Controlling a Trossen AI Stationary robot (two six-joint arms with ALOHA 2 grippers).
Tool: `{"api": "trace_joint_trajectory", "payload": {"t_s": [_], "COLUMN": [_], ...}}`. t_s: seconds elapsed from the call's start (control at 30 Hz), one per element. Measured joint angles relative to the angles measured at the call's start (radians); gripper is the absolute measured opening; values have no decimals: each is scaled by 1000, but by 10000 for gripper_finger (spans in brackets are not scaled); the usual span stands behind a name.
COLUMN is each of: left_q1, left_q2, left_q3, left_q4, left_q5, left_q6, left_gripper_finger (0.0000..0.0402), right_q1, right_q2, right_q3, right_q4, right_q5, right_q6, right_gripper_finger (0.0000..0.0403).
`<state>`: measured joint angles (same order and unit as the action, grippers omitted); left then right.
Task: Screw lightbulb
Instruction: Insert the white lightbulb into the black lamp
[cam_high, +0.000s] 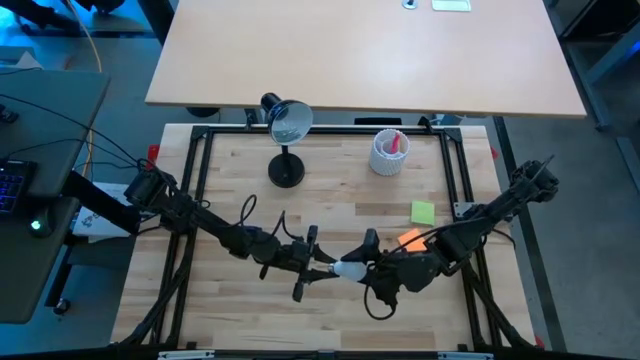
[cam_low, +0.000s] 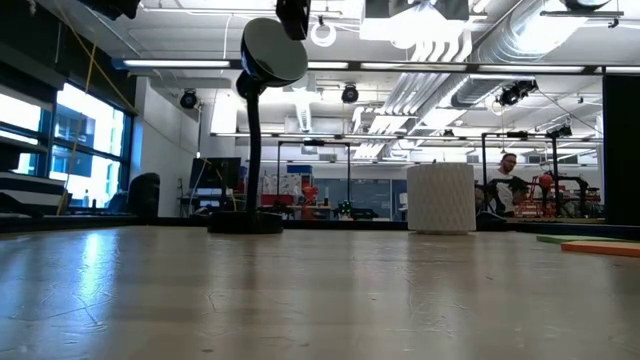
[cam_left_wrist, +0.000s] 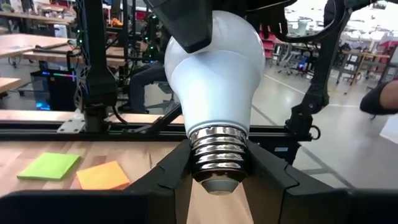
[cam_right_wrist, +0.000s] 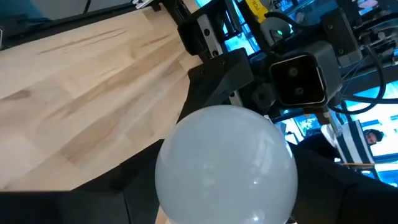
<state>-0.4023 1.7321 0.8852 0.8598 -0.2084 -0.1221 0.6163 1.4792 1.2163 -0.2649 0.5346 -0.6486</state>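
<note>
Black desk lamp (cam_high: 284, 135) upright on wooden table (cam_high: 330, 190), well beyond the grippers toward the far edge, shade tilted. White ribbed cup (cam_high: 388, 152) with a red item inside, right of lamp, also far side. Green sticky note (cam_high: 423, 212) and orange sticky note (cam_high: 409, 240) flat on the table just beside the right gripper. Person seated in the room behind (cam_low: 508, 180).

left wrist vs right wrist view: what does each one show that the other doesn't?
Left wrist only: the lightbulb's screw base clamped in the left gripper, plus the green sticky note and the orange sticky note.
Right wrist only: the bulb's round end between the right gripper's fingers, the left arm behind it.
Both: the bulb and the wooden table.
</note>
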Motion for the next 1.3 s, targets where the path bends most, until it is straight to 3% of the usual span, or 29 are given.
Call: {"api": "trace_joint_trajectory", "payload": {"t_s": [0.43,0.57,0.7,0.83,0.97,1.2,1.3], "left_q1": [3,9,10,9,-1,-42,-38], "left_q2": [0,0,0,0,2,2,2], "left_q3": [-26,-59,-114,-243,-416,-645,-674], "left_q4": [-33,-63,-102,-45,184,636,710], "left_q5": [-59,-59,-102,-230,-360,-740,-942], "left_q6": [-16,-50,-73,-182,-242,-218,-263], "left_gripper_finger": [213,224,225,225,225,225,225], "right_q1": [49,74,95,65,17,-71,-89], "right_q2": [-36,-80,-127,-213,-297,-306,-280], "right_q3": [0,0,0,-70,-247,-579,-647], "right_q4": [-35,-53,-92,-155,-84,523,758], "right_q5": [74,81,161,129,104,98,99], "right_q6": [143,204,267,421,536,563,557], "right_gripper_finger": [265,264,264,264,264,264,264]}}
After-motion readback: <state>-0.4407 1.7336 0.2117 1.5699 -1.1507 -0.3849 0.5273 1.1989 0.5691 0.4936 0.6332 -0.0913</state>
